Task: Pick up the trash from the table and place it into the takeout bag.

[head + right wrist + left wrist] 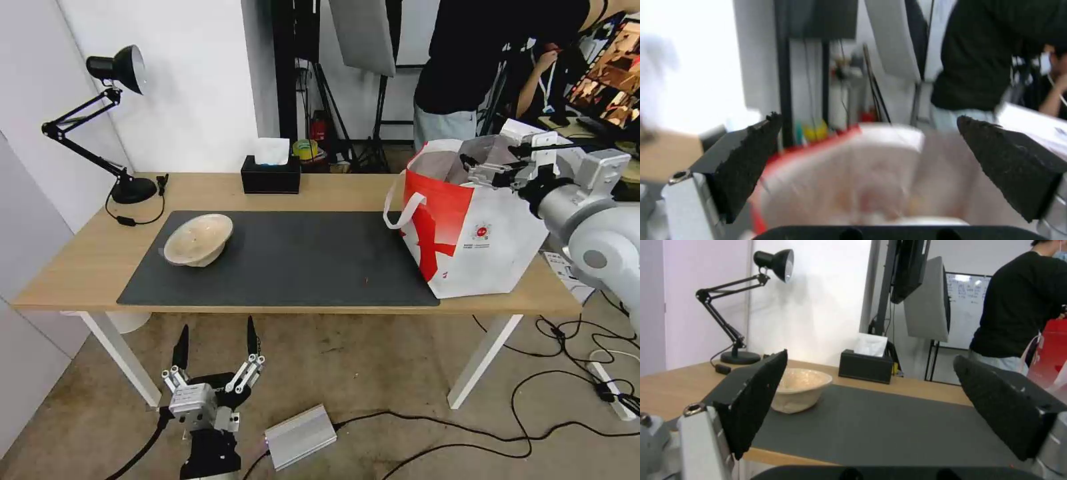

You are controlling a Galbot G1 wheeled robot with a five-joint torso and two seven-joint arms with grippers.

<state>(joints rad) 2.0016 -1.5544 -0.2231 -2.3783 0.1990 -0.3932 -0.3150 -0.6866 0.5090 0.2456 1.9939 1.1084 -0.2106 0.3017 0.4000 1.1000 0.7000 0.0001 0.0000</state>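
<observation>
Trash still out: one shallow beige pulp bowl (199, 239), upright on its base on the left part of the large dark grey rectangular mat (293, 263) covering the long light-wood tabletop on white legs (93, 260). Nearest the camera, below the table's front edge and over the floor, the left gripper (216, 341), black fingers (181, 347) pointing up and spread wide apart, holding nothing; from its wrist camera, same bowl (799, 394) seen beyond the left finger, well apart from it, on the mat (889, 426). On the floor just beside that arm, a small silver metal box (301, 437) with cables. Farther right, at the table's right end, the large white and red insulated takeout bag (477, 240) with silver foil lining, mouth open, white strap handle (405, 203) hanging over the mat's corner. Over the bag's open mouth, the right gripper (481, 167), jaws wide apart and empty; from its wrist camera, blurred bag (862, 173) between the two black fingers (744, 163). At the back edge of the table, a black tissue box (271, 175) with a white tissue, and at the far left corner a black jointed desk lamp (107, 120).
</observation>
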